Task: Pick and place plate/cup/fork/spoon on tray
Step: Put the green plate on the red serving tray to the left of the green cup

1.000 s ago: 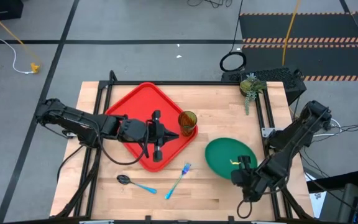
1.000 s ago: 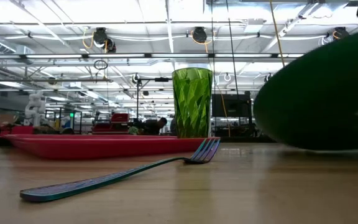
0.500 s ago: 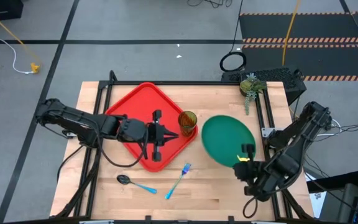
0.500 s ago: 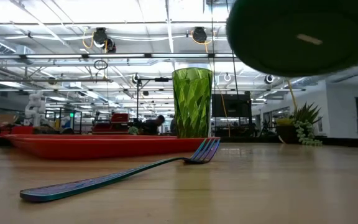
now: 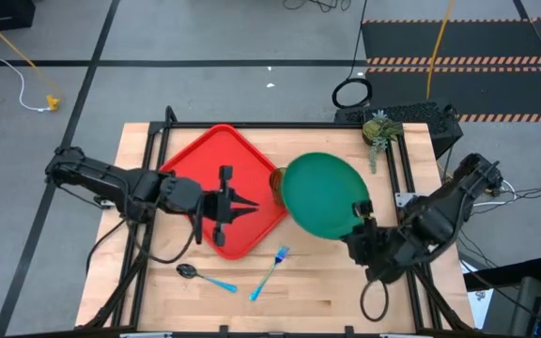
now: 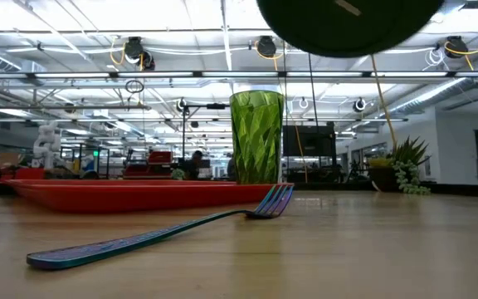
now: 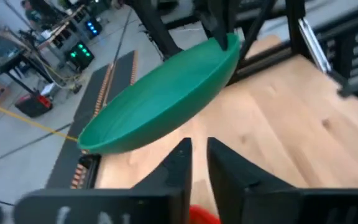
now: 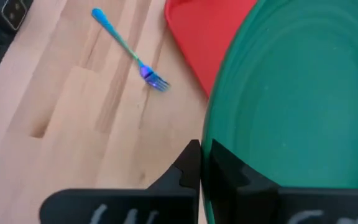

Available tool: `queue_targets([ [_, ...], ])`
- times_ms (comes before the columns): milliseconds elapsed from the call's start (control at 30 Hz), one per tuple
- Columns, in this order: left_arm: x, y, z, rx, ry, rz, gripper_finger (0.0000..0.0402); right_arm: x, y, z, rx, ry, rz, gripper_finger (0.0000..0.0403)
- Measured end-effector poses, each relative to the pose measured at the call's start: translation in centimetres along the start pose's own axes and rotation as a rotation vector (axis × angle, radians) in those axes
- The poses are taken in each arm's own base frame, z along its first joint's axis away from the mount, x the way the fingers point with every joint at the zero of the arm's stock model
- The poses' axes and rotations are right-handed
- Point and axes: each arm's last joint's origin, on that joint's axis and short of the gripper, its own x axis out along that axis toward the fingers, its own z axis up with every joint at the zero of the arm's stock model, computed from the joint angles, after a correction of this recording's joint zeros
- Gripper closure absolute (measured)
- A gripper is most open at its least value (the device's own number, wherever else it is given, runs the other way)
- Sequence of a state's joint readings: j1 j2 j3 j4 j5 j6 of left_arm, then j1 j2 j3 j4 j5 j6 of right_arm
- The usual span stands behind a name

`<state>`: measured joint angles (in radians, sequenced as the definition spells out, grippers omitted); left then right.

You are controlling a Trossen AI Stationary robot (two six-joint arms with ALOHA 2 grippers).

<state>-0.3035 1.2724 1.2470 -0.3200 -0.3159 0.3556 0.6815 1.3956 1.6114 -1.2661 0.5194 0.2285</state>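
Plate (image 5: 319, 194) rim clamped in right jaws, lifted beside tray (image 5: 200, 160)

Green plate (image 5: 319, 194) airborne over cup; fork (image 5: 270, 268), spoon (image 5: 205, 276) beside tray (image 5: 195, 160)

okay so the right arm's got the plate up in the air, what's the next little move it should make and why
Probably carry the plate a bit farther over the tray before lowering. The right gripper pinches its rim, and it hangs above the cup at the tray's edge, so lowering here would likely hit the cup. The left gripper waits over the tray.
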Motion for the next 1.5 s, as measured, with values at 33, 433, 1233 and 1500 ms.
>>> queue_targets([
  [33, -0.2, 0.1, 0.1, 0.02, 0.011, -0.004, 0.0333, 0.1, -0.4, 0.3, -0.023, -0.011, 0.011, 0.0403],
  [433, -3.5, 2.7, 2.4, 0.146, 0.108, -0.036, 0.0253, 2.9, -6.7, 2.4, -0.219, -0.106, 0.057, 0.0403],
  [1233, -3.3, 3.1, 0.8, 0.177, 0.355, -0.208, 0.0252, 9.5, -13.7, 3.4, -0.475, -0.178, 0.111, 0.0403],
  [1500, -2.5, 3.5, 0.1, 0.14, 0.432, -0.138, 0.0252, 9.6, -14.1, 3.4, -0.488, -0.186, 0.095, 0.0403],
])
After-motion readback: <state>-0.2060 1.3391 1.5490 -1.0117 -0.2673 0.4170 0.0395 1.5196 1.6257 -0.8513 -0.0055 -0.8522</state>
